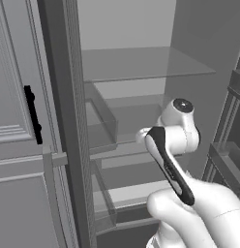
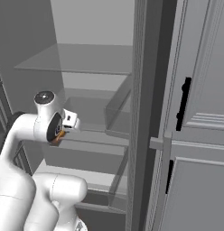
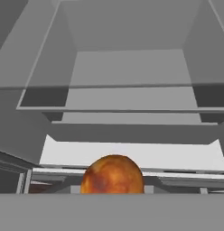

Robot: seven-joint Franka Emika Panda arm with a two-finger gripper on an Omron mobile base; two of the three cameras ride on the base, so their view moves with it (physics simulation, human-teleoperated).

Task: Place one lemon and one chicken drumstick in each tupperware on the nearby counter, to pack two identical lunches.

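Note:
A round, browned orange chicken drumstick (image 3: 112, 175) sits low in the hand view, right in front of the camera and between the fingertips. From the right base view a sliver of the drumstick (image 2: 60, 134) peeks out under the white hand. My gripper (image 2: 62, 131) is shut on it, held in front of the open fridge at the height of the middle shelves. In the left base view the wrist (image 1: 179, 127) blocks the hand. Lemon, tupperware and counter are out of view.
The fridge interior has a glass shelf (image 1: 141, 63) up high and clear drawers (image 1: 105, 121) below it. Door racks (image 1: 228, 160) stand to the right. A grey cabinet door with a black handle (image 1: 32, 114) flanks the fridge's dark side wall (image 1: 68, 145).

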